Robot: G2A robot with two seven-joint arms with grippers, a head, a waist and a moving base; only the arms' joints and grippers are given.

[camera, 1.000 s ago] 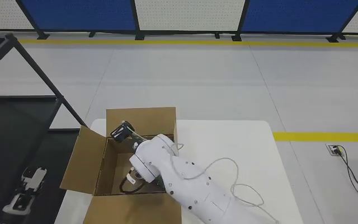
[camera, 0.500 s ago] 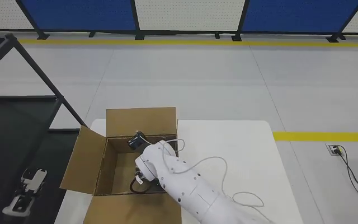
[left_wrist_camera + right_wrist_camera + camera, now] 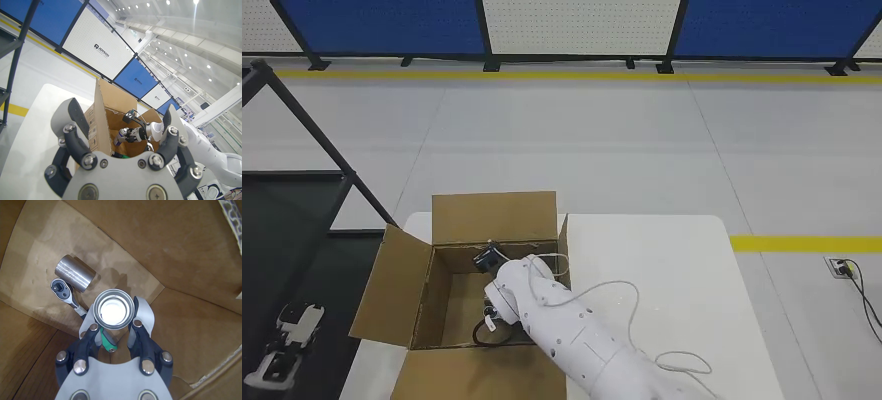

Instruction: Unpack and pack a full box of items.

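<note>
An open cardboard box point(image 3: 457, 215) stands on the left part of the white table point(image 3: 672, 260). My right arm point(image 3: 542, 310) goes down into it. Inside the box, my right gripper point(image 3: 114, 311) is shut on a tilted spray can point(image 3: 114, 312), seen from its metal bottom. The left wrist view shows the same can point(image 3: 119, 137) held low in the box by the right gripper point(image 3: 130, 137). On the box floor lie a metal cylinder point(image 3: 75, 273) and a ratchet wrench point(image 3: 63, 291) with a green handle. My left gripper point(image 3: 122, 109) is open and empty, outside the box point(image 3: 100, 113).
The box flaps stand up around the opening, and the one nearest my left gripper is upright. A black metal rack point(image 3: 302, 120) stands off the table's left side. The right half of the table is bare.
My right arm has swung to the right and sunk deeper into the box with the spray can. The box's right flap now leans a little further outward.
</note>
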